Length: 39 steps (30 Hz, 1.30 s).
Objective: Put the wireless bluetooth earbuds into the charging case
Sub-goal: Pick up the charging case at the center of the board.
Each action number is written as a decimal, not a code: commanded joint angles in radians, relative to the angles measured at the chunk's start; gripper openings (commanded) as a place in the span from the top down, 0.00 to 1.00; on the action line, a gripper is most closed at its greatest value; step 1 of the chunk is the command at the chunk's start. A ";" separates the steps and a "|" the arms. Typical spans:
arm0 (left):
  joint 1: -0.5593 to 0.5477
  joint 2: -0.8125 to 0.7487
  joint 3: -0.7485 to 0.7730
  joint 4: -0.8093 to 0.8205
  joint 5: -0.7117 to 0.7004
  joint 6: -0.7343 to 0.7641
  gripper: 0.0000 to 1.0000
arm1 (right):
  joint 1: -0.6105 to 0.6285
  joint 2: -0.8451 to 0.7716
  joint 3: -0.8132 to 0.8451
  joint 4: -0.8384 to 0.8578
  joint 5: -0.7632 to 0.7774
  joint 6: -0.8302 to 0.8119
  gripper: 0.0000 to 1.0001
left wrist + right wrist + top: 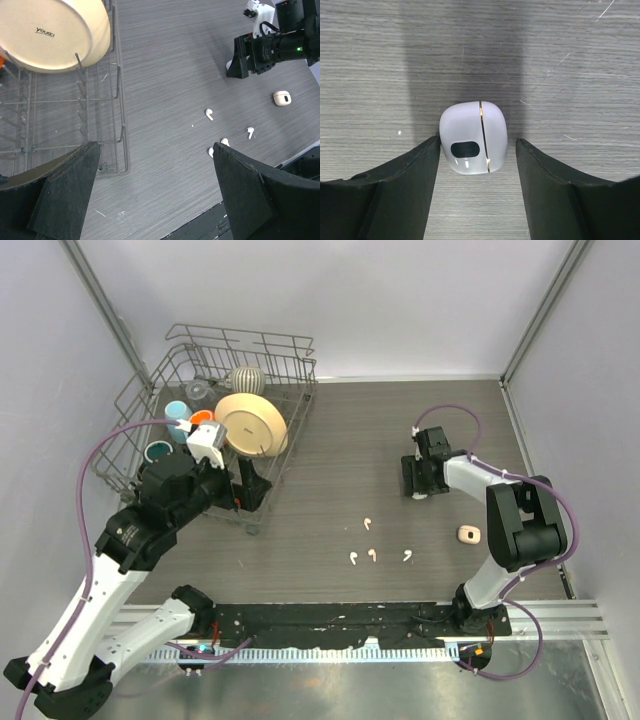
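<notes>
Close to the front edge of the dark grey wood-grain bench (330, 440), about at its middle, lie the four tiny white comma-shaped plastic earbuds (372, 555) — three in a loose row and one just behind them. All are bare on the surface, and none is in a case. Toward the right edge rests a small beige rounded object (467, 534), perhaps a second case.

Further back on the right side, the right gripper (478, 142) stands low over the glossy white rounded charging case with a thin gold seam (470, 125). Its fingers are spread, one on each side of the case and not clamping it; probably it is lined up this way to pick the case up and pass it to the left gripper. The lid looks closed, so it must be opened first.

The left gripper (155, 150) hangs released and empty beside the near corner of the grey wire dish rack (128, 430). The rack holds a round cream plate (252, 425) toward its right side — this arm is likely waiting to take the case from the right gripper.
</notes>
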 commanded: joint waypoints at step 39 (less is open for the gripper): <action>-0.003 0.382 0.193 0.247 0.511 -0.227 0.00 | 0.537 -0.591 0.144 0.079 -0.326 -0.375 0.99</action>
